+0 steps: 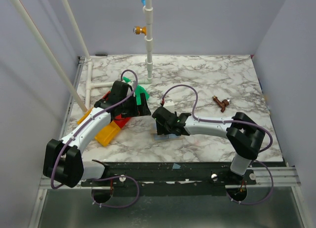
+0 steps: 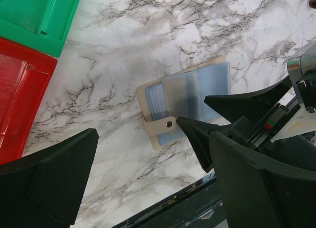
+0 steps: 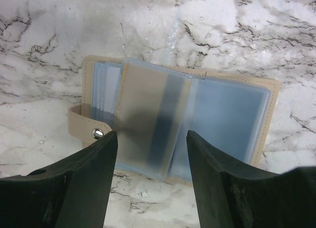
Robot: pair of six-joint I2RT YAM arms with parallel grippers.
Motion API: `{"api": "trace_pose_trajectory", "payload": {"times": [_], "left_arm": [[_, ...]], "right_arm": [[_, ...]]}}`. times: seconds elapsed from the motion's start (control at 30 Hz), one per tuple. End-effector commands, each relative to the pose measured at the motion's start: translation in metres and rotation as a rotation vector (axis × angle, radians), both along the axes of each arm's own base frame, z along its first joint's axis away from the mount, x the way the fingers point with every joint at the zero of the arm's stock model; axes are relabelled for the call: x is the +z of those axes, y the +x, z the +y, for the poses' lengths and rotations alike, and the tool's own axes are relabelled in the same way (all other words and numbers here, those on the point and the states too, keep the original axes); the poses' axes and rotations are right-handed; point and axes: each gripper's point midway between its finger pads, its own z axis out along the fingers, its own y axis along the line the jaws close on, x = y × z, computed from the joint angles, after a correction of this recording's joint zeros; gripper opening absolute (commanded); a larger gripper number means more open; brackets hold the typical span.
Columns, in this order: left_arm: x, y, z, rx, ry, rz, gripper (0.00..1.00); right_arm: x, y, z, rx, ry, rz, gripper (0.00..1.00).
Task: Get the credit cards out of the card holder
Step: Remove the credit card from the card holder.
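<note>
The card holder [image 3: 274,104] lies open on the marble, tan at the rim with grey-blue plastic sleeves inside. Its strap with a metal stud [image 3: 98,133] points left. One frosted sleeve stands half lifted, and a tan credit card [image 3: 143,109] shows through it. My right gripper [image 3: 150,154] hovers at the holder's near edge, open, one finger on each side of that sleeve and neither touching it. In the left wrist view the card holder [image 2: 187,92] sits ahead of my left gripper [image 2: 155,154], which is wide open over bare marble. From above, the right gripper [image 1: 165,125] hides most of the holder.
Green tray [image 1: 141,92], red tray [image 1: 121,123] and orange tray [image 1: 107,134] are side by side at the left, under the left arm. A small brown object [image 1: 222,103] lies at the right. A white pole [image 1: 149,45] stands at the back. The table's front edge [image 2: 163,208] is close.
</note>
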Motion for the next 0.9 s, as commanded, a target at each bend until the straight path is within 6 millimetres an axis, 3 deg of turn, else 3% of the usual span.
{"api": "trace_pose_trajectory", "payload": {"times": [0.0, 0.23, 0.47, 0.77, 0.87], "left_arm": [[-0.002, 0.001, -0.002, -0.019, -0.014, -0.005, 0.99], [-0.002, 0.001, -0.002, -0.019, -0.017, -0.004, 0.99], [-0.002, 0.0, -0.003, -0.019, -0.019, -0.001, 0.99], [-0.002, 0.0, -0.003, -0.02, -0.021, 0.0, 0.99], [-0.002, 0.0, -0.004, -0.02, -0.023, 0.004, 0.99]], "right_arm": [[0.002, -0.002, -0.01, -0.035, -0.016, -0.018, 0.61], [0.0, -0.004, -0.012, -0.036, -0.011, -0.011, 0.61], [0.002, -0.007, 0.001, 0.015, 0.023, 0.001, 0.61], [-0.01, -0.007, -0.005, 0.002, -0.031, 0.003, 0.61], [-0.013, -0.008, -0.007, -0.001, -0.04, 0.004, 0.55]]}}
